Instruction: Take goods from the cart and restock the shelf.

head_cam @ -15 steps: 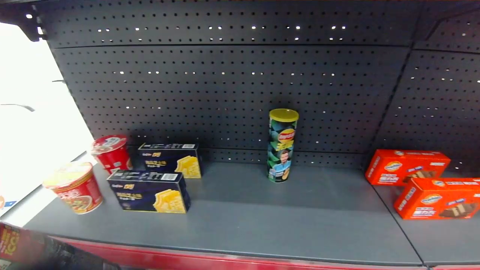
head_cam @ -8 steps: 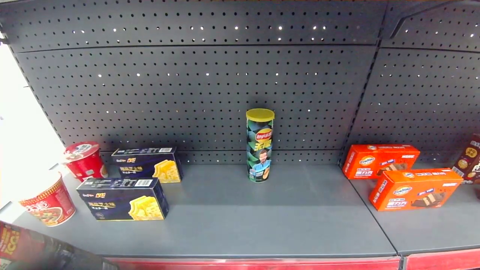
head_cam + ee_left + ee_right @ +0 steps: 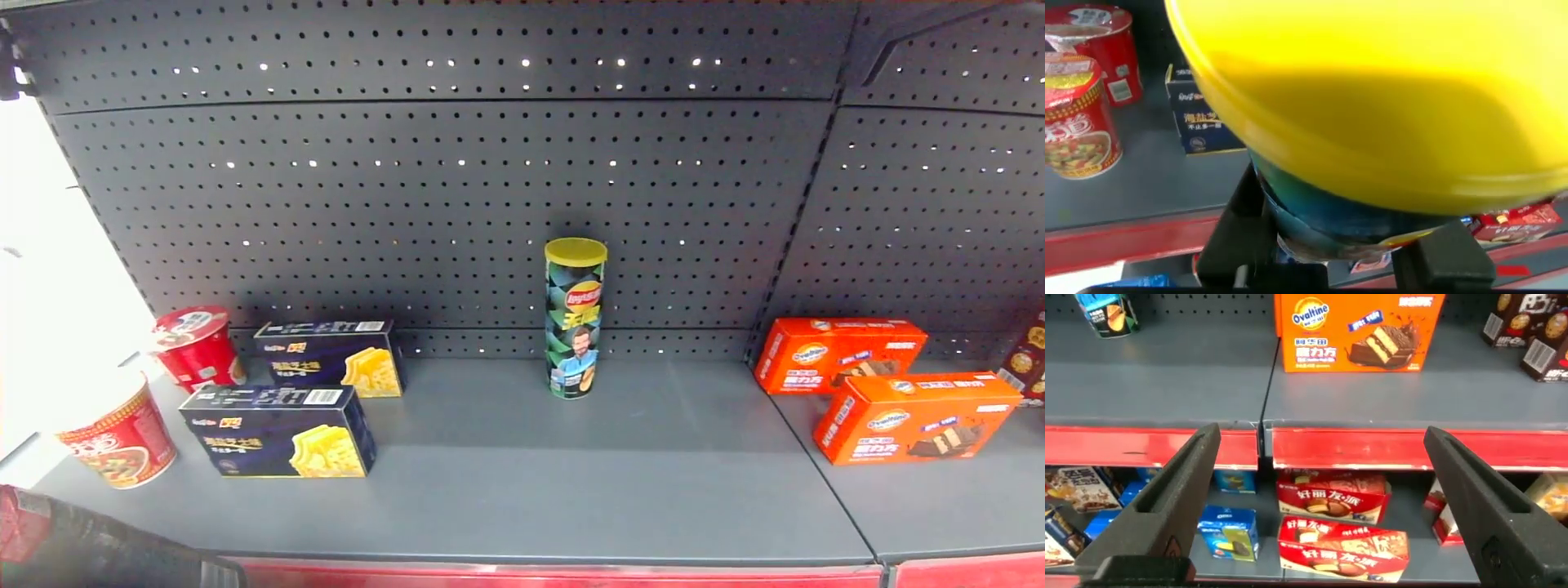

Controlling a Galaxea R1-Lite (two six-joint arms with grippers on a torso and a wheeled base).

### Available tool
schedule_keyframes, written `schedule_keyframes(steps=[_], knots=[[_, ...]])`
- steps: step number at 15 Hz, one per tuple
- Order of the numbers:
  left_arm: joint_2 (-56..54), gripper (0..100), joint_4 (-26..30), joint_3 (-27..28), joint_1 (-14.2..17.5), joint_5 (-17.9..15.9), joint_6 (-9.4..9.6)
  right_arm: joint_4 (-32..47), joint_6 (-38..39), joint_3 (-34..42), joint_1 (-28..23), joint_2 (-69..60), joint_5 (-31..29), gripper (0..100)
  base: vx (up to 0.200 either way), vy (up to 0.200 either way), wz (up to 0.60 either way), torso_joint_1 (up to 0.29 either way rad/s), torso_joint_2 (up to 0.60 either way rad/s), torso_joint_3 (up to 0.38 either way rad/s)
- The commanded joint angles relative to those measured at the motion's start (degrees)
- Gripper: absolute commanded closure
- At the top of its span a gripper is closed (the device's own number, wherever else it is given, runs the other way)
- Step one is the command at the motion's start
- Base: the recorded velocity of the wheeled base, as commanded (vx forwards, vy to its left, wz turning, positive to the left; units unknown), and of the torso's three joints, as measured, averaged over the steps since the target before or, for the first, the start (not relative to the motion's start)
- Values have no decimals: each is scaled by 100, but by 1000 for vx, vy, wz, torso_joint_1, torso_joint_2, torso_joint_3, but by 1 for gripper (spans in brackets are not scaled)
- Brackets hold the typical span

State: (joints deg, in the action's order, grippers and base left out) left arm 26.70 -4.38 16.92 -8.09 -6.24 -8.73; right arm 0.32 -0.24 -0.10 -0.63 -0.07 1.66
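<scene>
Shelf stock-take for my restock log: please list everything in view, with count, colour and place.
shelf: 1, grey deck, red front edge.
can: 1, green-blue, yellow lid, upright at back middle.
held can: 1, blue-green, yellow lid, in left gripper.
cups: 2, red, left end, one behind the other.
navy boxes: 2, navy and yellow, right of cups.
orange boxes: 2, orange, right bay.
brown boxes: at least 2, dark brown, right bay's far end.
red boxes: at least 2, red, below the shelf.
blue packs: at least 4, blue, left of red boxes.
left gripper: 1, black, shut on held can.
right gripper: 1, black, open, empty, before right bay.
</scene>
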Motion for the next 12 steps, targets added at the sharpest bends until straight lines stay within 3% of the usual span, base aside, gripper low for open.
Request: schedule_keyframes(steps=[1,5,6,8,10,11,12], knots=[[-631,100,543,13,10,9,3,3,-2,1,2,7,1,0,0,0,600,-7,-2,2],[-1923,100,1642,-321,10,9,-32,21,-46,-8,11,7,10,0,0,0,0,0,0,0],[-2072,100,1703,-374,10,9,-15,3,-64,1,2,7,19,0,0,0,0,0,0,0],[-2125,100,1738,-347,1,360,3,30,-81,-8,11,7,36,0,0,0,0,0,0,0],[-2125,100,1703,-303,1,563,222,12,-90,-52,2,7,89,0,0,0,0,0,0,0],[-2098,100,1694,-163,1,580,249,3,7,-764,90,7,362,0,0,0,0,0,0,0],[-1923,100,1738,13,-8,571,293,91,420,-1933,397,1809,590,0,0,0,0,0,0,0]])
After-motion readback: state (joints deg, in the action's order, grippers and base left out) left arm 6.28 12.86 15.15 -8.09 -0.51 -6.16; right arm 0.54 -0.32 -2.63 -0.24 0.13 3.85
